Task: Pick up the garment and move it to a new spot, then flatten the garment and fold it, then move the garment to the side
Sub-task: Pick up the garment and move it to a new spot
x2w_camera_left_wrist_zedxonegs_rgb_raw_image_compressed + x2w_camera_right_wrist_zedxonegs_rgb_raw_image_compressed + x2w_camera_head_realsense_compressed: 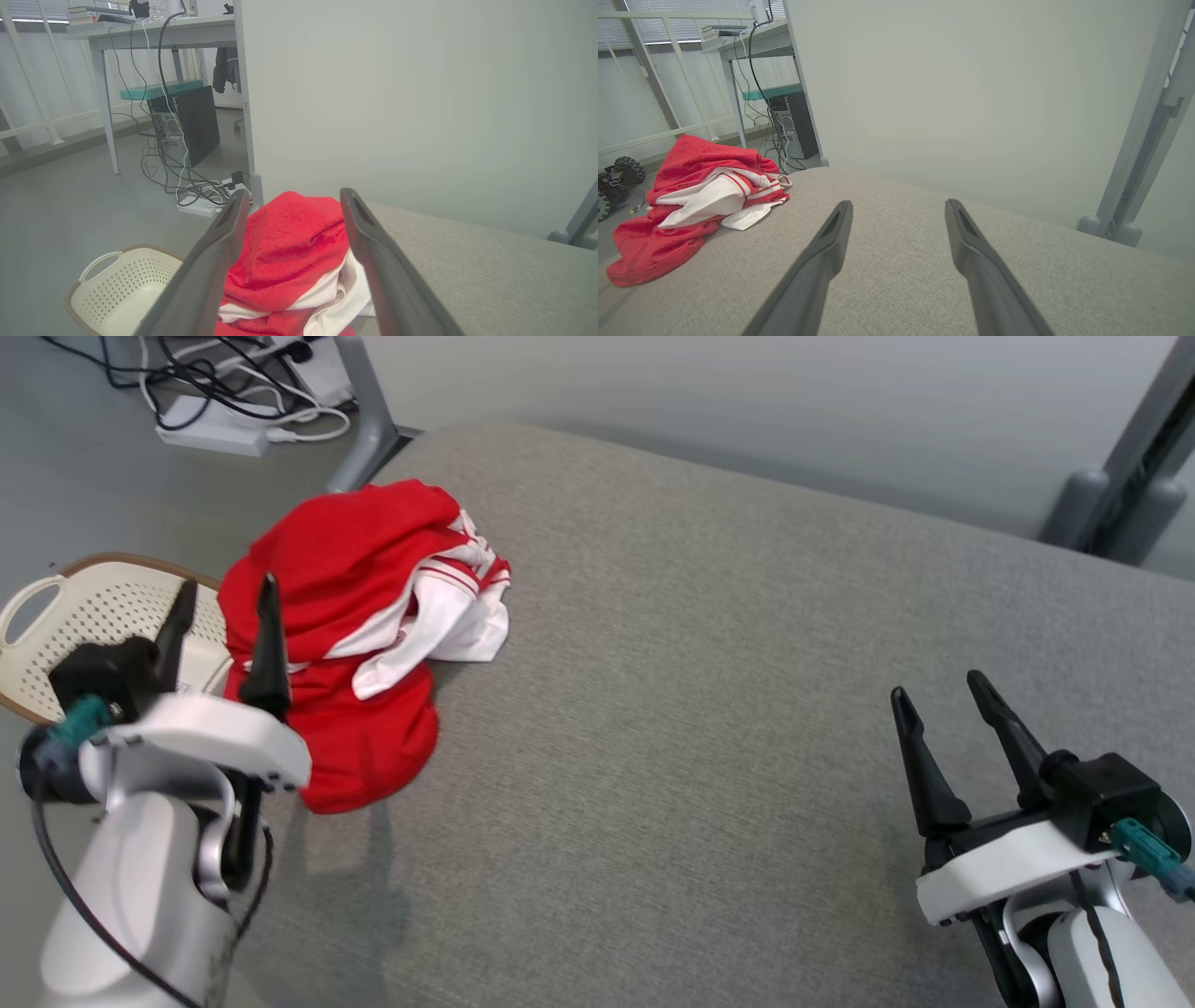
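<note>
Two things matter for the pick-up, which by my read hasn't begun yet: where to pinch, and how high to lift. The left gripper (230,582) hovers above the near-left side of the garment (364,551), jaws spread wide and holding nothing. In the left wrist view the red heap sits framed between its two dark fingers. It should prob. come straight down onto the thick bunched middle and close through several layers, not just a loose top flap. It should then lift high enough that the trailing hem clears the table (700,663) before moving toward the open centre. The right gripper (936,685) is also wide open and empty, well apart over bare grey fabric at the lower right. It could take a second hold if the cloth sags. The garment is a crumpled heap at the table's far-left corner, red w/ white panels and red-and-white striped trim. Its left side lies at or over the table edge, can't tell which. A cream perforated basket (84,607) stands on the floor just beside it, so a low drag risks snagging there.
</note>
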Controlling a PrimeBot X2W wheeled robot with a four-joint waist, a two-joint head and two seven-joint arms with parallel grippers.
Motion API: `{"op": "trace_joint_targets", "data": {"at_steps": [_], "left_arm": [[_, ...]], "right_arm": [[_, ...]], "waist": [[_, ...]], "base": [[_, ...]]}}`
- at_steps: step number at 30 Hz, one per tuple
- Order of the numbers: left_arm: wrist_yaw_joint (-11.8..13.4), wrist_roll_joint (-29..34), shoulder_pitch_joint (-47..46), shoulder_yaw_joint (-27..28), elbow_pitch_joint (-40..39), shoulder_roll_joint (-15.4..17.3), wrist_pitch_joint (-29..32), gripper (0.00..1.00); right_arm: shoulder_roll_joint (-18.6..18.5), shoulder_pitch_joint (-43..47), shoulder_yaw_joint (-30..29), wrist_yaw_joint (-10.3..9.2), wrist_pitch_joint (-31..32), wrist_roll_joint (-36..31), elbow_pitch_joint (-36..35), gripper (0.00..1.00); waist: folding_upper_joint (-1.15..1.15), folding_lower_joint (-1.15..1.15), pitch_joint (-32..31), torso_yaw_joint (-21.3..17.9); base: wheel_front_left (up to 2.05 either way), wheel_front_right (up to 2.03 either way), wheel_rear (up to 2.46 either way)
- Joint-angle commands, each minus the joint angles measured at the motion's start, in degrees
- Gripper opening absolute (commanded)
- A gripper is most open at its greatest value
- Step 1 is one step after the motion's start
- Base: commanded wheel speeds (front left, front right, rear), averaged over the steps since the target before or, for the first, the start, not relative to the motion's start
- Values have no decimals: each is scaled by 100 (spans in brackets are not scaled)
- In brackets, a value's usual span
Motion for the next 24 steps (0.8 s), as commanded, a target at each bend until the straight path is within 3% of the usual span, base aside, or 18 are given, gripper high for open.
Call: {"op": "trace_joint_targets", "data": {"at_steps": [1,12,24], "left_arm": [[-79,-100,-315,46,213,59,111,100],[-554,-466,-1714,139,2190,428,846,100],[-671,-571,-2480,175,3630,791,1077,100]], "right_arm": [[-63,-112,-10,1,44,-17,-69,100],[-196,-524,271,1,151,-68,-307,100],[-279,-747,357,1,57,23,-262,100]], "waist": [[0,0,309,-274],[0,0,1204,-1095],[0,0,1649,-1439]], "base": [[0,0,0],[0,0,0],[0,0,0]]}}
